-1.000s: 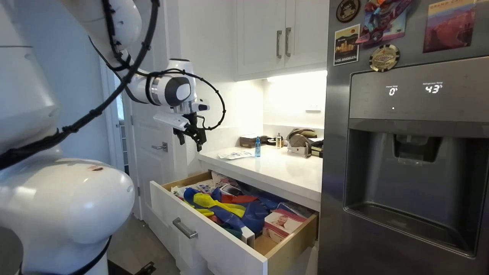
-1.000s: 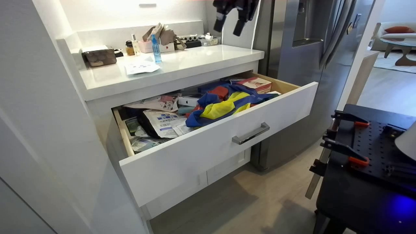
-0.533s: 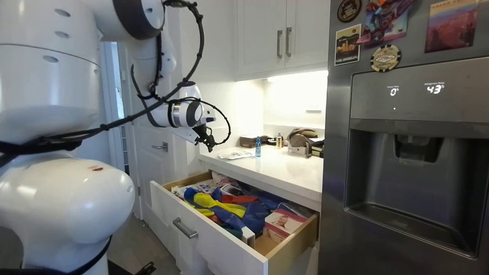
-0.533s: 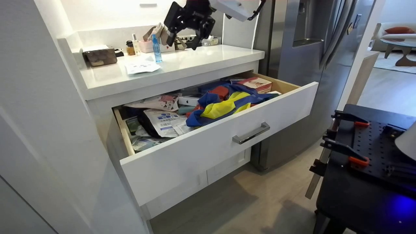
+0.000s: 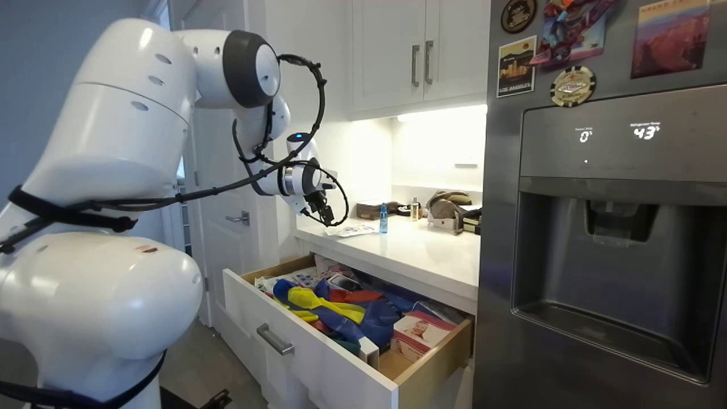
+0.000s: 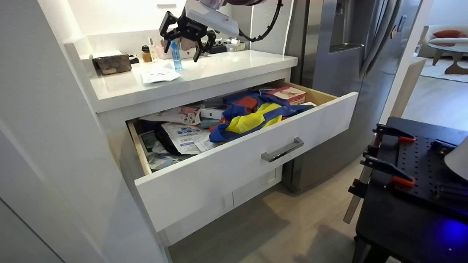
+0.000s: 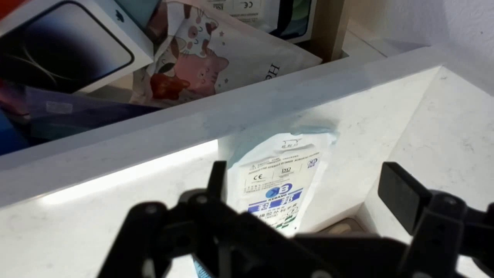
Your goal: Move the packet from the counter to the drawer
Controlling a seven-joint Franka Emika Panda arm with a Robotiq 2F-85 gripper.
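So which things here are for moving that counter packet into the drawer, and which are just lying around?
For the job:
gripper
packet
counter
drawer

Just lying about:
blue bottle, on counter
brown container, on counter
red-and-white box, in drawer

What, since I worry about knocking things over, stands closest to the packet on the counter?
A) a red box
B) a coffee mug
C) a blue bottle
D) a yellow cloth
C: in both exterior views the blue bottle stands upright on the counter just beside the packet.
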